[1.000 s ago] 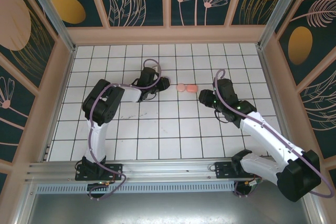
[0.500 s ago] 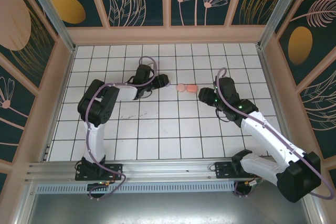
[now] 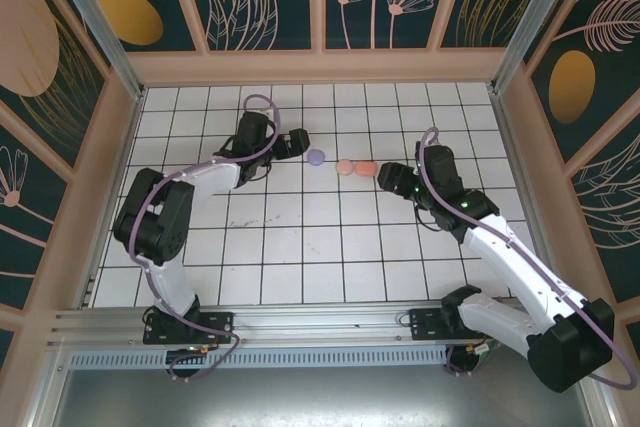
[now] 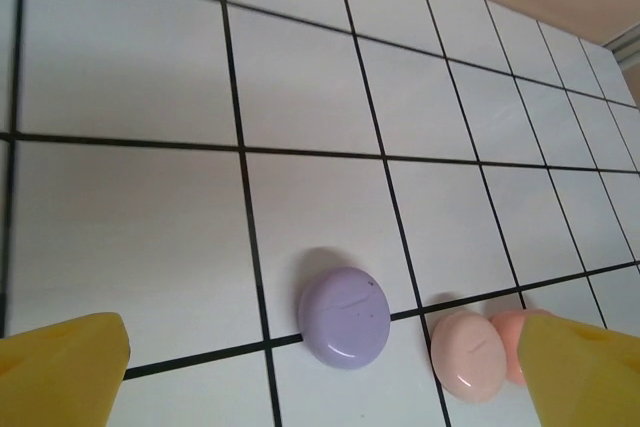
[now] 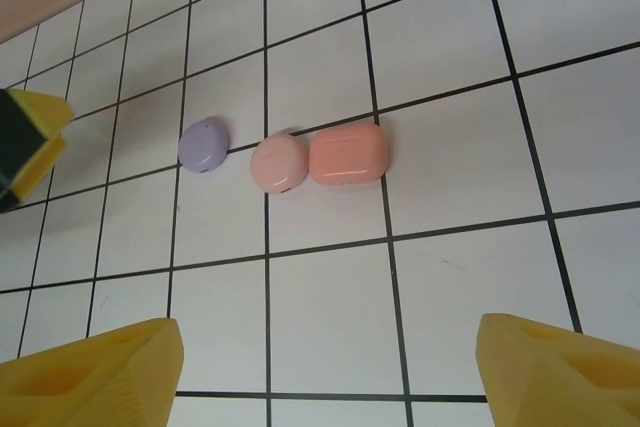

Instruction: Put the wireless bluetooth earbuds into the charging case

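Three closed charging cases lie in a row on the white tiled floor: a lilac case (image 3: 316, 157) (image 4: 344, 315) (image 5: 204, 145), a pale pink case (image 3: 345, 167) (image 4: 468, 353) (image 5: 279, 163) and a salmon case (image 3: 365, 168) (image 5: 347, 154). No earbuds are in sight; they are hidden or out of view. My left gripper (image 3: 293, 142) (image 4: 325, 379) is open, just left of the lilac case and apart from it. My right gripper (image 3: 392, 182) (image 5: 330, 367) is open, holding nothing, right of the salmon case.
The back wall (image 3: 320, 67) runs a few tiles behind the cases. Side walls (image 3: 520, 147) close in the floor left and right. In the right wrist view one yellow finger (image 5: 25, 142) of the left gripper shows at the left edge.
The left gripper has drawn back to the left, leaving the lilac case lying uncovered on the floor. The right arm has shifted only slightly.
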`<state>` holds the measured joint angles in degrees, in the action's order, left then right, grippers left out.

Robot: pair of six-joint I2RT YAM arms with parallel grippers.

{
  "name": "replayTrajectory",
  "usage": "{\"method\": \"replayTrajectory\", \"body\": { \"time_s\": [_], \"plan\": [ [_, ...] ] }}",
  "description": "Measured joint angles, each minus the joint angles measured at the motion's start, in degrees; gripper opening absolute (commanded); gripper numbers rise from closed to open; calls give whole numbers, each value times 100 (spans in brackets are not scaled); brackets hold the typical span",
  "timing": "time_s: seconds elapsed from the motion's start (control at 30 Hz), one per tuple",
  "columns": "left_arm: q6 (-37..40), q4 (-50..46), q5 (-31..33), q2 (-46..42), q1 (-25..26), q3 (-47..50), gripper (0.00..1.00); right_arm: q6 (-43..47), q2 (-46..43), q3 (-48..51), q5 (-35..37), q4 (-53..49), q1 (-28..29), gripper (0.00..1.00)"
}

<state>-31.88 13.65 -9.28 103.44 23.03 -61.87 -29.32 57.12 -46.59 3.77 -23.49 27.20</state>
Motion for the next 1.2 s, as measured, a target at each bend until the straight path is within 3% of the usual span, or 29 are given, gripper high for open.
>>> {"method": "replayTrajectory", "body": {
  "time_s": [0.1, 0.37, 0.63, 0.93, 1.2],
  "plan": [
    [173, -208, 210, -474, -63, 39, 99, 28, -59, 0, -15, -13, -55, 86],
    [732, -485, 957, -1814, -114, 136, 99, 79, -122, -9, 216, -76, -315, 89],
    [1609, 487, 2033, -3309, -114, 1674, 99, 90, -122, -103, 1346, 96, -793, 98],
    [3064, 2236, 3235, -4026, -133, 3340, 99, 280, -37, 782, 2839, 2129, -1998, 99],
    [3344, 3414, 3379, -3650, -754, 4140, 99, 946, 1075, 1541, 2983, 3884, -2603, 99]
  ]
}}
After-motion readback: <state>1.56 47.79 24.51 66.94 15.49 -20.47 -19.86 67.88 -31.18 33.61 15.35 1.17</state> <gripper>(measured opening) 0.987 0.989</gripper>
